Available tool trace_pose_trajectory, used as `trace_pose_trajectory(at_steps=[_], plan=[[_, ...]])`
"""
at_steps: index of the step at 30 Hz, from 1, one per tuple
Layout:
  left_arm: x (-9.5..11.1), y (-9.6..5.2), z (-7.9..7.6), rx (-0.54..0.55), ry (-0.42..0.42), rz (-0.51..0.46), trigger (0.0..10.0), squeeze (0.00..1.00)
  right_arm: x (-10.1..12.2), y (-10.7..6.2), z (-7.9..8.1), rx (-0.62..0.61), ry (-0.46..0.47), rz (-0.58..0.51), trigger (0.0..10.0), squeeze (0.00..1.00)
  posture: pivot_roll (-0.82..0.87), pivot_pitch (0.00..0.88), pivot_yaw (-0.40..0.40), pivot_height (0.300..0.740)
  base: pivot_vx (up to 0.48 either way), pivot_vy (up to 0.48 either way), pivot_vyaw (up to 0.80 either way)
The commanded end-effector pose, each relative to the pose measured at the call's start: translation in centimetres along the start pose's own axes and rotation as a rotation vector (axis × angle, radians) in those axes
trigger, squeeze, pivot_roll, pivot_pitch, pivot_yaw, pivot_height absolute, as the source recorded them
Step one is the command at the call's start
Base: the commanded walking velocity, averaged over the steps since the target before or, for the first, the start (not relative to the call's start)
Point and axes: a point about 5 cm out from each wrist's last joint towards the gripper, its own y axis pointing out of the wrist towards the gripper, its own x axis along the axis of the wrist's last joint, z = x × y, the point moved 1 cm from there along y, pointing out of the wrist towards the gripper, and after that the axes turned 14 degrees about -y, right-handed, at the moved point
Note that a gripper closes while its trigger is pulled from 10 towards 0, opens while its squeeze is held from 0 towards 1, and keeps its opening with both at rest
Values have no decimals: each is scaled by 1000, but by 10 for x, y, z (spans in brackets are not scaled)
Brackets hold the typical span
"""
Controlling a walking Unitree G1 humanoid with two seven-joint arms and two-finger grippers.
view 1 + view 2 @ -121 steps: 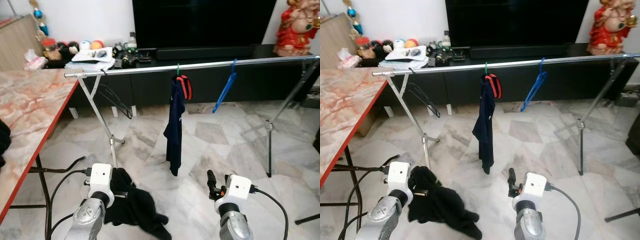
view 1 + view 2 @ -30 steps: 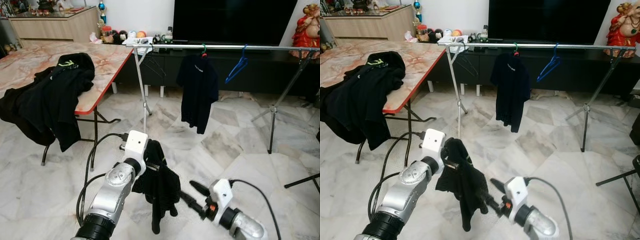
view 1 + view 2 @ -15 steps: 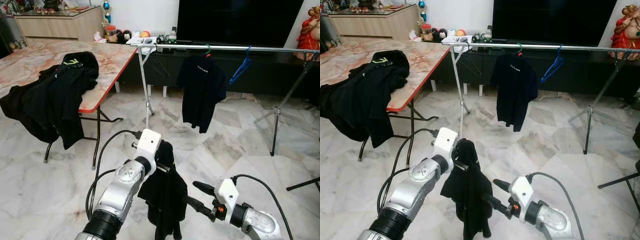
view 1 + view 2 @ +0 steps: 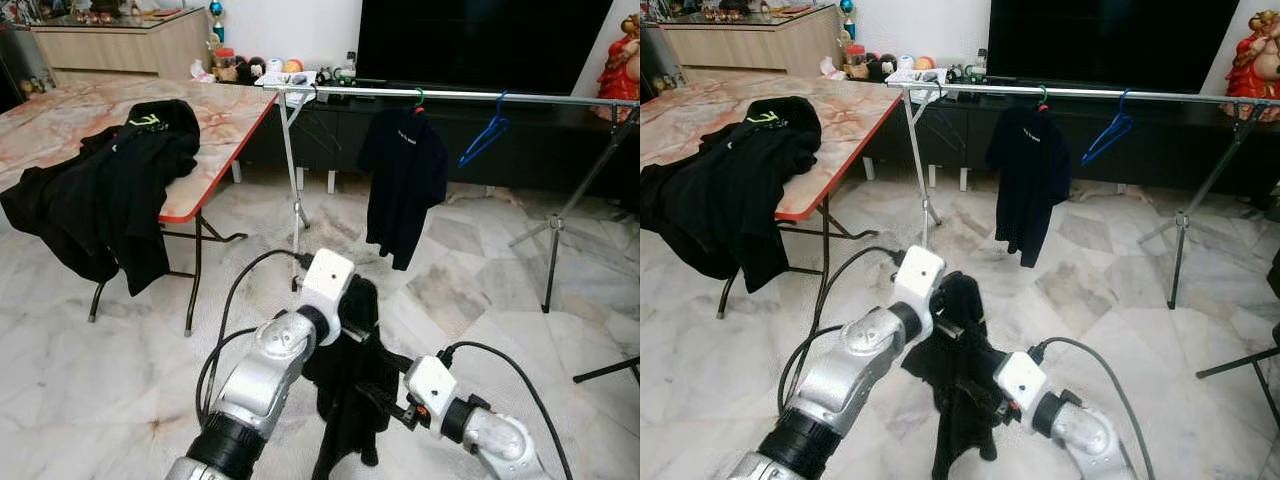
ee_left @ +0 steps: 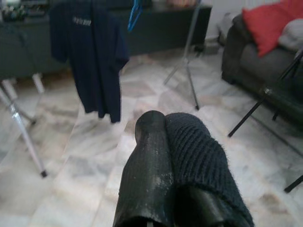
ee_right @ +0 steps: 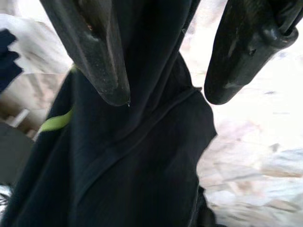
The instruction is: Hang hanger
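Black garment held low, well short of the rail.

The left gripper (image 4: 352,328) is clamped on the black garment (image 4: 350,400); the right gripper (image 6: 161,97), fingers spread, reaches into the cloth. A careless tug may pull it free onto the floor. At twelve o'clock the rail (image 4: 450,95) carries one blue hanger (image 4: 484,135) and one navy shirt (image 4: 405,185); one dark pile (image 4: 110,190) lies on the table (image 4: 215,125).
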Motion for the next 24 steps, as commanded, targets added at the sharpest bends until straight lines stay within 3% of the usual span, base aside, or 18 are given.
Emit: trace_pose_trajectory(at_steps=[1,16,18,24], plan=[[19,4,-11,-56,-5,-53,10000,0,0,1,-3,-51,-35,11,10000,0,60,13,-13,740,0,0,0],[17,1,-17,-116,-17,-33,10000,0,12,-4,-42,-405,-215,20,10000,0,55,21,1,740,0,0,0],[17,1,-17,-116,-17,-31,10000,0,11,-4,-41,-408,-198,20,10000,0,54,22,2,740,0,0,0],[20,1,-19,-125,-16,-34,10000,0,1,1,-16,-271,-171,41,10000,0,59,20,-2,740,0,0,0]])
